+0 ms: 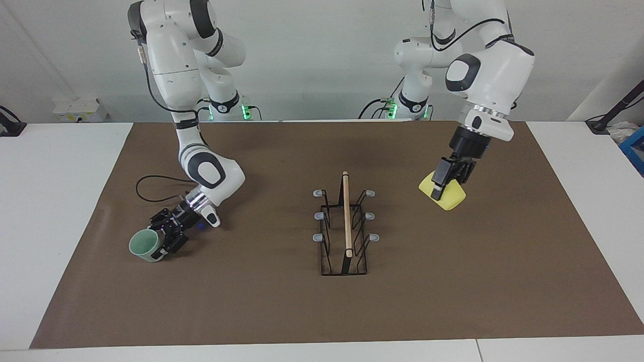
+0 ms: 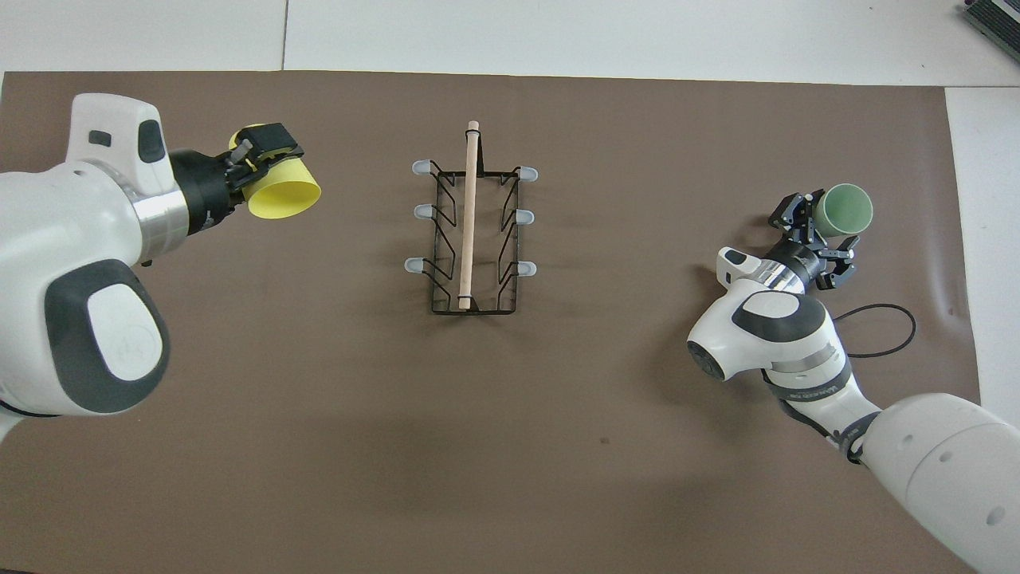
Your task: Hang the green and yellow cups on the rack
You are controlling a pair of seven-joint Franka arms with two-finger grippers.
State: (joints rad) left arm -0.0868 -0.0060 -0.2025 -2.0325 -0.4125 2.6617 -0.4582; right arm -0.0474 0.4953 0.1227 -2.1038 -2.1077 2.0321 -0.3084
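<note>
A brown mat [image 1: 282,311] covers the white table [image 1: 55,211], w/ the rack [image 1: 345,226] standing mid-mat as the reference point.

Going by the arms, left first: the left gripper [image 1: 445,184] is in the air over the mat beside the rack, toward the left arm's end of the table. Its jaws are clamped on the yellow cup [image 1: 445,194], gripping around its body. The overhead view shows the cup's [image 2: 280,194] mouth turned toward the rack; likely held sideways so the mouth can slide over 1 of the 6 grey-tipped prongs. None of the 6 carries a cup yet.

Right: the right gripper [image 1: 167,236] is down at the green cup [image 1: 145,245], well apart from the rack toward the right arm's end. Its jaws are spread wide, not closed on the cup.

The overhead view shows 1 finger on each side of the green cup, approx straddling the whole cup, a pre-grasp pose. Whether metal touches plastic, can't tell. The facing view adds height: the yellow cup is off the mat, the green cup is on it.
</note>
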